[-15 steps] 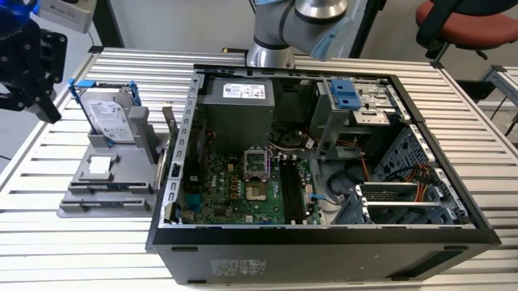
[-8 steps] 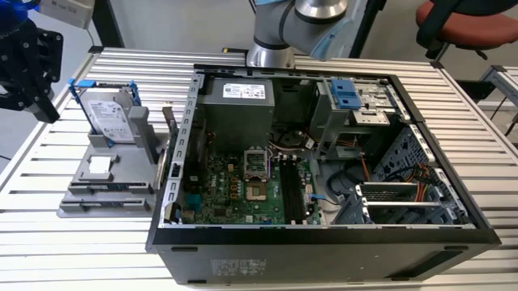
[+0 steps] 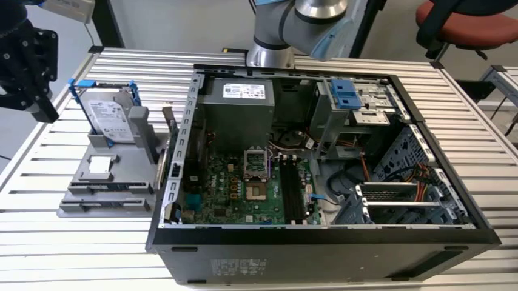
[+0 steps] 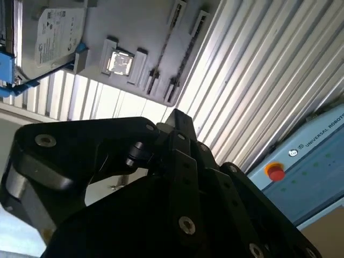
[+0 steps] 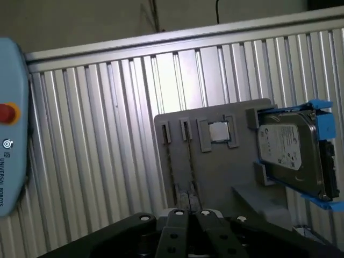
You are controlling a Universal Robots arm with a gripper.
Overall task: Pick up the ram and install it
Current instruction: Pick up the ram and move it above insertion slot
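**Exterior view: gripper [image 3: 40, 106] off to the side of tray, ram not in it**

Gripper hangs above the table, past the gray tray [image 3: 125, 170] toward exterior view's left. Parted or closed: closed.

Ram [image 5: 190, 164] is, by my reading, the thin dark strip standing on edge in a tray groove, same tray as the hard drive [image 5: 290, 156]. On edge prob. so its top stays free to grasp.

PC case [image 3: 324, 236] lies on its side w/ lid off, so board slots [image 3: 293, 188] face up.
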